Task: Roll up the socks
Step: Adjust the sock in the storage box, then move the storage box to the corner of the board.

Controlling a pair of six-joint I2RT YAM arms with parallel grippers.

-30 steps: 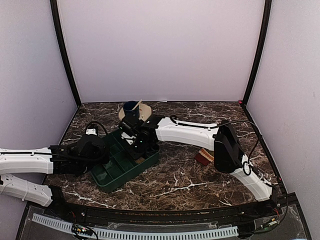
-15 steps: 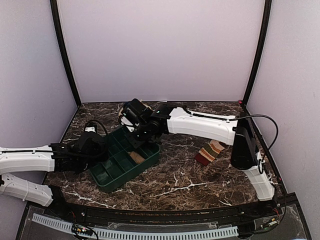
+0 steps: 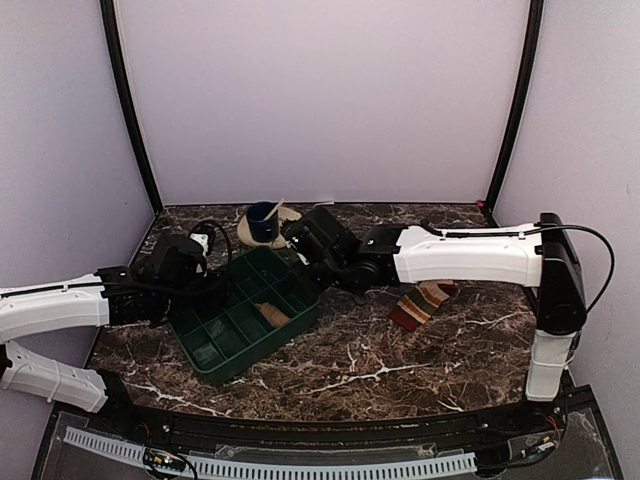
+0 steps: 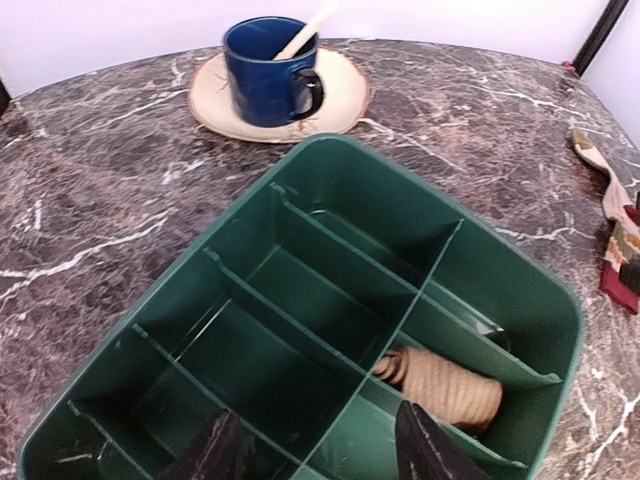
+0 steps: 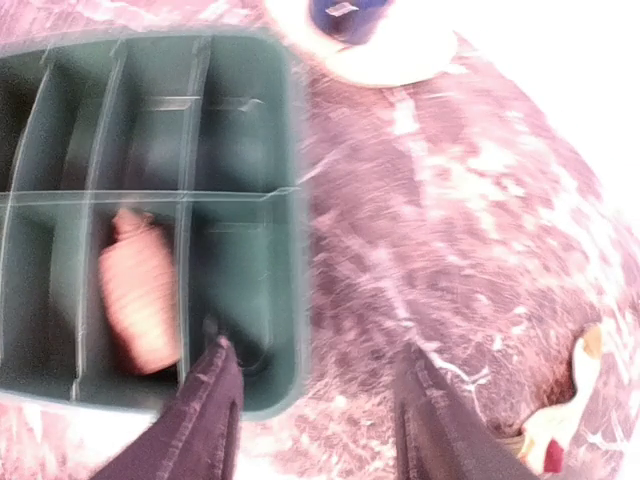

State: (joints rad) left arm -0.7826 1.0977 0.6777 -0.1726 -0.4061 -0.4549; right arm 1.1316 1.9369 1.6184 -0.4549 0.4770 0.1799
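1. Left wrist view: left gripper (image 4: 320, 450) spread wide, nothing between the fingers, hanging over the near end of the green tray (image 4: 400, 175).
2. Right wrist view, blurred: right gripper (image 5: 315, 420) likewise parted and empty, poised above the tray's outer wall.
3. Plain tan sock (image 4: 440, 388) already rolled into a tight bundle, lying in a tray compartment just ahead and to the right of the left fingers, and just ahead and to the left of the right fingers.
4. Striped sock (image 3: 420, 303) lying flat and unrolled on the marble table (image 3: 350, 360), well off to the right of the left gripper, outside the tray, beside the right forearm.
5. Handling, as a judgement: soft, light, limp knit. No stiffness to lean on, so likely to sag and fold when lifted. Not fragile. Grippy against the pads, yet liable to skate on smooth marble when pushed.
6. Hold, as a judgement: best pinched at one short end through both layers, with the opposite end pinned down by the other gripper while rolling.
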